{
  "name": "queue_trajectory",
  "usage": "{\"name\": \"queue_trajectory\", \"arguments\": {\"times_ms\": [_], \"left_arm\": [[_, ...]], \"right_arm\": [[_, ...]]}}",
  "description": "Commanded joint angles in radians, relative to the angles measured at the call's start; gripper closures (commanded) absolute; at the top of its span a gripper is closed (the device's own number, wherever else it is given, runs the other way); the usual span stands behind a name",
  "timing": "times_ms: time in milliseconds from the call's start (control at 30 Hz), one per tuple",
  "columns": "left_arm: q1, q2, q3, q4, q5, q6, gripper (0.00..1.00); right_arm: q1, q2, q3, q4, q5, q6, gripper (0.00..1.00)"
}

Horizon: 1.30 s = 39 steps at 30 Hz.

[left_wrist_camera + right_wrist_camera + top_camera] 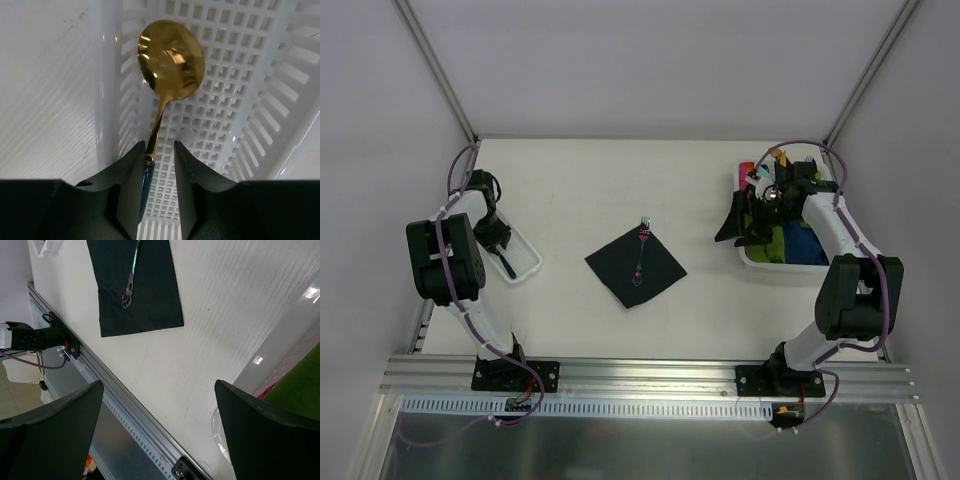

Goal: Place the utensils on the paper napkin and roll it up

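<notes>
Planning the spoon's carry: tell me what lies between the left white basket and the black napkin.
Only bare tabletop. The top external view shows nothing on that stretch between the basket and the napkin.

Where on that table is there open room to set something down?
Bare tabletop lies between the white basket and the black napkin, between the napkin and the right bin, and across the far strip behind them. Crowded: the basket, with spoon and left gripper inside; the bin's edge, by the right gripper.
</notes>
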<state>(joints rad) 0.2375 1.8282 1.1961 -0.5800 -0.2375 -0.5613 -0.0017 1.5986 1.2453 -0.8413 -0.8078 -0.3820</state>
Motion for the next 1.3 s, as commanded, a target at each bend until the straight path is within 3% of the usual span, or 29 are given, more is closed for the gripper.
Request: {"name": "queue_trajectory", "arguments": {"times_ms": [0, 200, 333, 367, 600, 733, 933, 1000, 1100, 1267], "left_arm": [[0.01, 0.037, -0.004, 0.028, -0.008, -0.017, 0.72], [0.013, 0.045, -0.003, 0.058, -0.002, -0.009, 0.82], [0.011, -0.004, -0.009, 0.063, 0.013, 0.011, 0.93], [0.008, -0.02, -0.01, 0.063, 0.014, 0.018, 1.0], [-0.035, -0.245, 0.022, 0.058, 0.053, 0.153, 1.0], [-0.197, -0.308, 0.117, 0.025, 0.093, 0.311, 1.0], [-0.47, -0.175, 0.301, -0.083, 0.259, 0.415, 1.0], [-0.582, -0.097, 0.341, -0.089, 0.276, 0.422, 1.0], [-0.671, 0.0, 0.378, -0.09, 0.336, 0.377, 1.0], [-0.788, 0.107, 0.428, -0.09, 0.317, 0.307, 1.0]], "right_arm": [[-0.02, 0.015, 0.017, 0.004, 0.039, -0.006, 0.01], [-0.021, 0.012, 0.016, 0.002, 0.036, -0.005, 0.01], [-0.023, 0.012, 0.011, 0.002, 0.024, -0.005, 0.01], [-0.021, 0.012, 0.011, 0.002, 0.022, -0.005, 0.01], [-0.021, 0.009, 0.006, 0.004, -0.005, -0.014, 0.01], [-0.021, 0.003, 0.002, 0.004, -0.018, -0.024, 0.01], [-0.017, 0.007, -0.004, 0.002, -0.027, -0.029, 0.01], [-0.017, 0.009, -0.006, 0.002, -0.021, -0.031, 0.01], [-0.017, 0.012, -0.004, 0.004, -0.013, -0.029, 0.01], [-0.018, 0.014, -0.003, 0.004, -0.001, -0.029, 0.01]]}}
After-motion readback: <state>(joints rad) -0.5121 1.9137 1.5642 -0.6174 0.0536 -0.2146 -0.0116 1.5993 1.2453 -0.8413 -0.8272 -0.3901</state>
